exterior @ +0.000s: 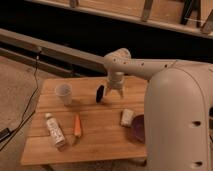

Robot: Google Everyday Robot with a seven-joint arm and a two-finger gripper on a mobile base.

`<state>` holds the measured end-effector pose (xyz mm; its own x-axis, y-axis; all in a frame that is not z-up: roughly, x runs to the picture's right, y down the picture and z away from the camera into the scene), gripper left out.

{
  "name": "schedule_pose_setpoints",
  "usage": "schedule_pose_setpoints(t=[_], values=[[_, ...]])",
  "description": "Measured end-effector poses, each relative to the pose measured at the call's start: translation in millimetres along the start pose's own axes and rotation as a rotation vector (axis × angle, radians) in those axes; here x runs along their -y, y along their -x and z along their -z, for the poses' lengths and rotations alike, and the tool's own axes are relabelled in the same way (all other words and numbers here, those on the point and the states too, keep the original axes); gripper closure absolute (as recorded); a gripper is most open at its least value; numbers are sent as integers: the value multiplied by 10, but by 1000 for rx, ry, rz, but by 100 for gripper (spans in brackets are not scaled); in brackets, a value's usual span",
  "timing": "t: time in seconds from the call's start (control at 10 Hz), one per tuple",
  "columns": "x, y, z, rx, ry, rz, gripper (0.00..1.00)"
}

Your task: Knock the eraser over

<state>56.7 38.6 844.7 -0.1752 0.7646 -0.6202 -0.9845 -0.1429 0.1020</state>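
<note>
The eraser (100, 93) is a small black block with rounded corners, standing on edge on the wooden table (100, 145), right of the clear cup (63, 94). My gripper (115, 93) hangs from the white arm just to the right of the eraser, pointing down at the table, a small gap away from it.
An orange carrot (77, 125) and a white bottle (54, 131) lie at the front left. A small white block (127, 117) and a purple bowl (137, 128) sit at the right. My white body (180, 120) covers the table's right side. A black cable (30, 100) hangs at the left.
</note>
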Motion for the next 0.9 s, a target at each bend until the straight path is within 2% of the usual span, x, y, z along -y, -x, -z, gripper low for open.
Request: schedule_pose_setpoints(t=[0.4,0.6,0.9], values=[[-123,162,-104,3,-8,39,35],[-318,244,-131,4,-6,78,35],[-612,388,-40,19,23,123,35]])
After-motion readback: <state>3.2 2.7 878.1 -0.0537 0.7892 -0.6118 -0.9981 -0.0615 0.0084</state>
